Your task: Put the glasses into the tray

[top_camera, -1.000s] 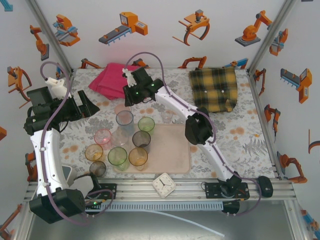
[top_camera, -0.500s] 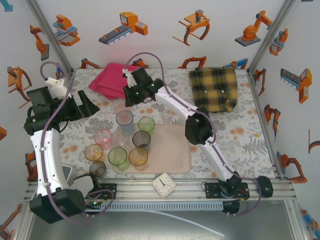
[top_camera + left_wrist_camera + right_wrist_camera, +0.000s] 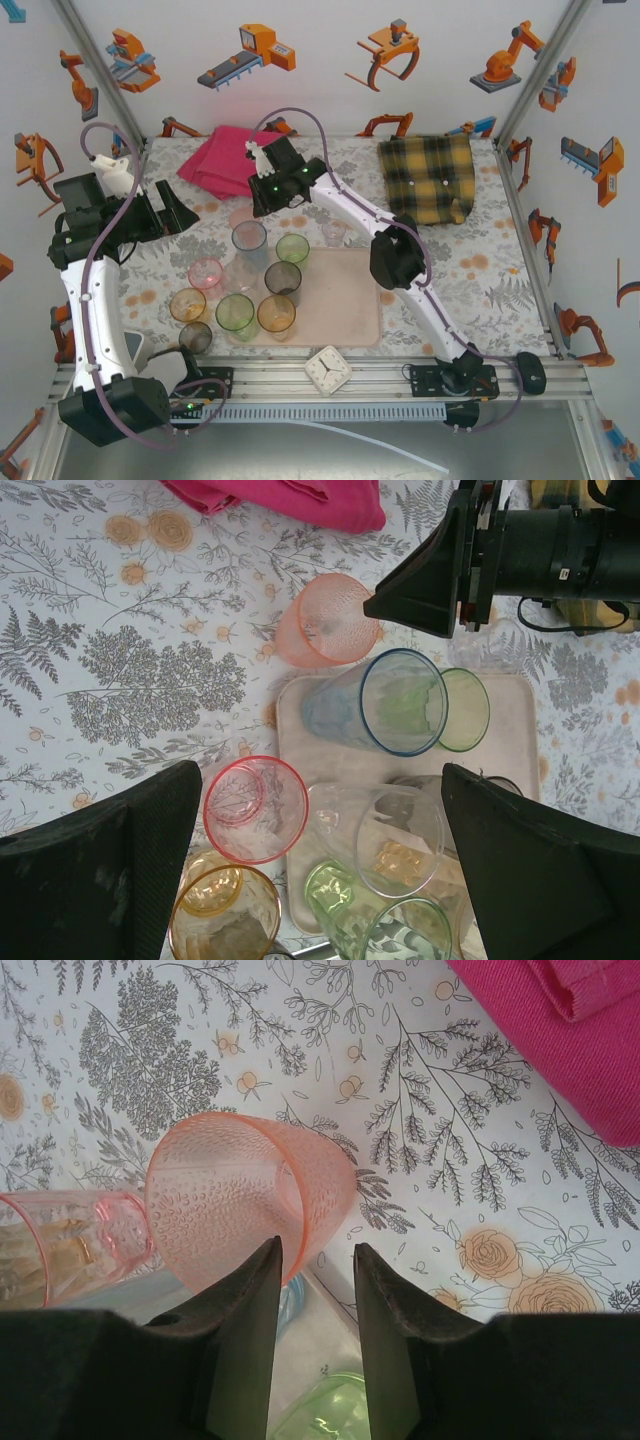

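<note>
Just beyond right gripper (image 3: 317,1250), peach glass (image 3: 235,1195)

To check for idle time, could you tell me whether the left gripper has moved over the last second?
No. In the top view, the left gripper sits at the same spot below and left of the pink cloth, its jaws wide open.

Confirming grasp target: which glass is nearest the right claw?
The peach dimpled glass, off the tray past its far edge; the right claw straddles its rim.
</note>
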Controlling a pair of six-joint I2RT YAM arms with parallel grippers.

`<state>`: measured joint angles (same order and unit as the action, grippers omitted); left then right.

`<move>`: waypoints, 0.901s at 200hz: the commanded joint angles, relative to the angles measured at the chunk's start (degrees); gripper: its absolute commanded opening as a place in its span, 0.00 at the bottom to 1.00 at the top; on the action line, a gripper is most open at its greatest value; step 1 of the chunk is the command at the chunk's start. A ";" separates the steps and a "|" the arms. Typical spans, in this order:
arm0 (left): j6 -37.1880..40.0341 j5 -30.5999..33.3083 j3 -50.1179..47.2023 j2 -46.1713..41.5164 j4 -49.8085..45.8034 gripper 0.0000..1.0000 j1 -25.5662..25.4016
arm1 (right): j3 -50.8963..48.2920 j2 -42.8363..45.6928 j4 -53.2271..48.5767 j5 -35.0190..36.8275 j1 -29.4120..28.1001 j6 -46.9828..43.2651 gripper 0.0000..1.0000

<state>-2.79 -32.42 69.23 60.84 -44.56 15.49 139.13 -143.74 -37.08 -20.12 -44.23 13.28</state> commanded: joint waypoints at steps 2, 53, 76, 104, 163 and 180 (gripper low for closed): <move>-0.30 -1.04 -0.41 0.04 0.55 0.97 0.42 | 2.37 -1.88 -1.56 -0.01 -0.16 -1.37 0.35; -0.32 -1.02 -0.41 -0.01 0.57 0.97 0.47 | 3.53 -2.50 -2.49 1.11 -0.16 -1.72 0.31; -0.31 -1.05 -0.41 0.17 0.68 0.97 0.42 | 3.82 -2.75 -2.56 1.38 -0.15 -1.95 0.31; -0.36 -1.06 -0.41 0.16 0.70 0.97 0.45 | 4.31 -3.06 -2.92 1.57 -0.16 -2.10 0.30; -0.36 -1.06 -0.50 0.06 0.79 0.97 0.49 | 4.98 -2.95 -2.12 2.89 -0.16 -1.60 0.19; -0.37 -1.05 -0.50 -0.02 0.78 0.97 0.47 | 5.38 -2.84 -1.72 3.29 -0.16 -1.40 0.17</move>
<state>-2.79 -32.42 69.23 60.84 -44.56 15.49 142.06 -146.17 -38.74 -18.11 -44.23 12.01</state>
